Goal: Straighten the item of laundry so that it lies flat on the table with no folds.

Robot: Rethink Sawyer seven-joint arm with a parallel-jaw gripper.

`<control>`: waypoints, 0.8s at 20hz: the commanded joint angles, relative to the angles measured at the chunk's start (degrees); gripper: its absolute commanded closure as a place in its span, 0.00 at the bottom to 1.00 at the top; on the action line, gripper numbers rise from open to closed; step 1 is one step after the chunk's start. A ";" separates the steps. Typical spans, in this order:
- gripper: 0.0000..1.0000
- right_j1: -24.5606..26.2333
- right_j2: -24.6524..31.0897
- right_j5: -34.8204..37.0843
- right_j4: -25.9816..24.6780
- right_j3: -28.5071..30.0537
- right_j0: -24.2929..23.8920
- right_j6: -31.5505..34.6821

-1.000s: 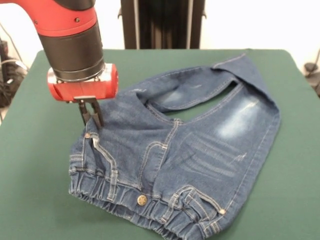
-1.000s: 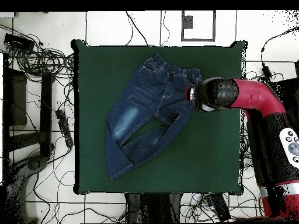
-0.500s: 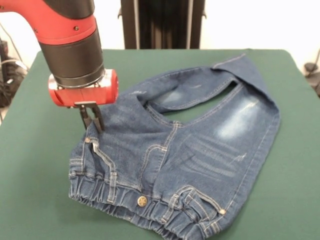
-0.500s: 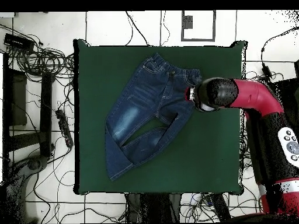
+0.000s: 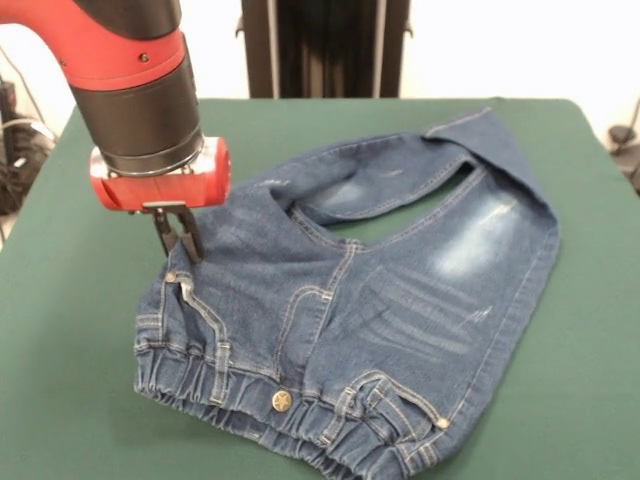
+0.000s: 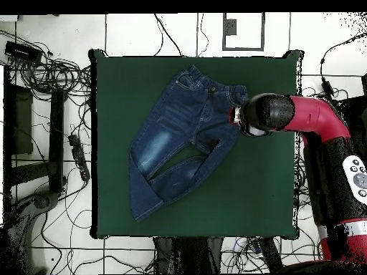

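Plainly, the jeans (image 5: 350,320) lie on the green worktop (image 5: 80,400), toward its near edge in the front view, and are not flat. The elastic waistband runs along the bottom of that view, gathered and rippled, with the brass star button (image 5: 282,401) at its middle. Its lowest stretch is cut off by the picture's lower edge, so the hem of the waistband cannot be followed all the way. One leg runs up to the right and bends back on itself; the other leg crosses toward it, and a patch of bare green shows through the gap between them. Faded whitish patches mark both thighs.

The gripper (image 5: 178,240) hangs from the red and black arm (image 5: 135,90) at the side seam of the jeans, just behind the waistband corner. Its two thin dark jaws stand close together with their tips at the denim, which rises in a small ridge there; they appear pinched on the cloth, though the tips themselves are too small to make out clearly.

From overhead, the jeans (image 6: 183,140) sit in the upper middle of the worktop (image 6: 265,200), waistband toward the top and legs splayed toward the lower left. The arm's (image 6: 301,118) bulk covers the jaws entirely, so only the wrist shows at the edge of the cloth.
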 commanded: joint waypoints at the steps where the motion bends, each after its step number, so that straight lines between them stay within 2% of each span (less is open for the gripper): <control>1: 1.00 1.38 4.04 6.23 0.32 -2.58 0.72 -20.29; 10: 1.00 1.12 3.70 7.11 0.04 -2.80 -0.50 -20.99; 16: 1.00 0.31 3.31 7.04 0.55 -0.99 -2.51 -22.10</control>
